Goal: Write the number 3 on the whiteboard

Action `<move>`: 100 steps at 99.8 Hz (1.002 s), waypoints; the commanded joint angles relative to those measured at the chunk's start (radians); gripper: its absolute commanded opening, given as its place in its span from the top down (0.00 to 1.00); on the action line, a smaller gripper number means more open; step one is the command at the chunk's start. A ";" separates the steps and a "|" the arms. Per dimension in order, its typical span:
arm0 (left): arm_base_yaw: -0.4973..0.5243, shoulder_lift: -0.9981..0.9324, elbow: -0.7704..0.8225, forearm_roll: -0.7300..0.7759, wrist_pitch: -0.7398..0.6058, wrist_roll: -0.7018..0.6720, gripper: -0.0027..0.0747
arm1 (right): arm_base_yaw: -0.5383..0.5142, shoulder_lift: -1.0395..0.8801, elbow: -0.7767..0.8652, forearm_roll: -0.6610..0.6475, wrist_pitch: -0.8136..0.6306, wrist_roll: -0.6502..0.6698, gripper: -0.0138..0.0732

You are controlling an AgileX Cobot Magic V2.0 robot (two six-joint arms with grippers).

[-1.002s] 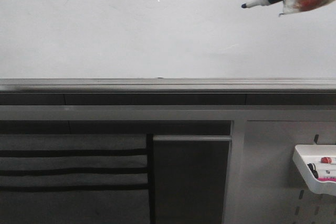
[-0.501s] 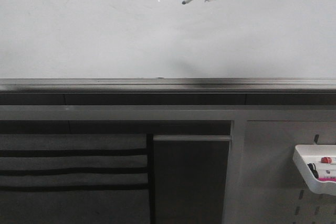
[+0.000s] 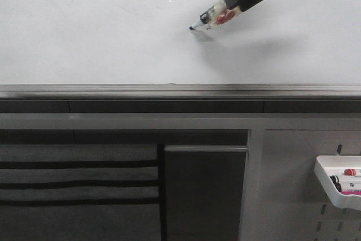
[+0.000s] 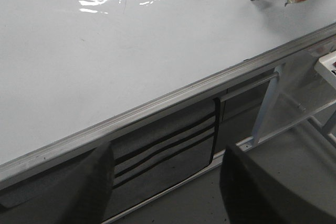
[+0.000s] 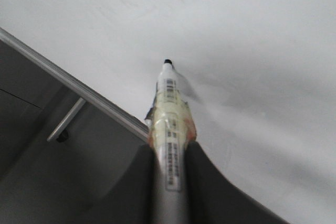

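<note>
The whiteboard (image 3: 101,32) is a large glossy white board with a grey metal edge strip; it also shows in the left wrist view (image 4: 105,51) and the right wrist view (image 5: 252,35). No number 3 or other stroke shows on it. My right gripper (image 3: 240,1) is shut on a black-tipped marker pen (image 3: 211,18), whose tip (image 3: 191,27) is at the board surface near the upper middle. In the right wrist view the marker (image 5: 169,114) sits clamped between the fingers (image 5: 205,177). My left gripper (image 4: 168,182) is open and empty, below the board's edge.
A grey pegboard panel carries a white tray (image 3: 338,182) with markers at the lower right. Below the board's edge strip (image 3: 180,91) are a dark cabinet front (image 3: 206,190) and a striped grey panel (image 3: 79,184).
My right gripper has carried the marker leftward and down, from the upper right of the board to its upper middle. The tip has come down to the board surface. The left arm looks unmoved.
</note>
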 commanded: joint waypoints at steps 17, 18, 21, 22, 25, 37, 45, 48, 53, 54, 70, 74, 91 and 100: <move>0.002 0.001 -0.026 -0.021 -0.067 -0.010 0.43 | -0.005 -0.050 -0.036 -0.092 -0.081 0.027 0.90; 0.002 0.001 -0.026 -0.021 -0.067 -0.010 0.43 | -0.005 -0.050 -0.036 -0.092 -0.078 0.027 0.90; 0.002 0.001 -0.026 -0.021 -0.067 -0.010 0.43 | -0.005 -0.052 -0.036 -0.092 -0.066 0.027 0.90; 0.002 0.001 -0.026 -0.021 -0.067 -0.010 0.43 | -0.005 -0.052 -0.036 -0.092 -0.064 0.027 0.90; 0.002 0.001 -0.026 -0.021 -0.067 -0.010 0.43 | -0.005 -0.052 -0.036 -0.092 -0.055 0.027 0.90; 0.002 0.001 -0.026 -0.021 -0.067 -0.010 0.43 | -0.005 -0.052 -0.022 -0.101 -0.045 0.056 0.90; 0.002 0.001 -0.026 -0.021 -0.067 -0.010 0.43 | -0.005 -0.052 -0.004 -0.101 -0.042 0.058 0.90; 0.002 0.001 -0.026 -0.021 -0.067 -0.010 0.43 | -0.002 -0.052 0.003 -0.101 -0.042 0.058 0.90; 0.002 0.001 -0.026 -0.021 -0.067 -0.010 0.43 | 0.000 -0.052 0.019 -0.101 -0.039 0.058 0.90; 0.002 0.001 -0.026 -0.021 -0.067 -0.010 0.43 | 0.000 -0.052 0.022 -0.101 -0.039 0.058 0.90; 0.002 0.001 -0.026 -0.021 -0.067 -0.010 0.43 | 0.001 -0.042 0.056 -0.089 -0.076 0.058 0.90; 0.002 0.001 -0.026 -0.021 -0.067 -0.010 0.43 | 0.002 -0.036 0.056 -0.073 -0.088 0.058 0.90; 0.002 0.001 -0.026 -0.021 -0.067 -0.010 0.43 | 0.054 -0.012 0.056 -0.067 -0.168 0.058 0.90; 0.002 0.001 -0.026 -0.021 -0.067 -0.010 0.43 | 0.065 -0.007 0.054 -0.072 -0.188 0.058 0.90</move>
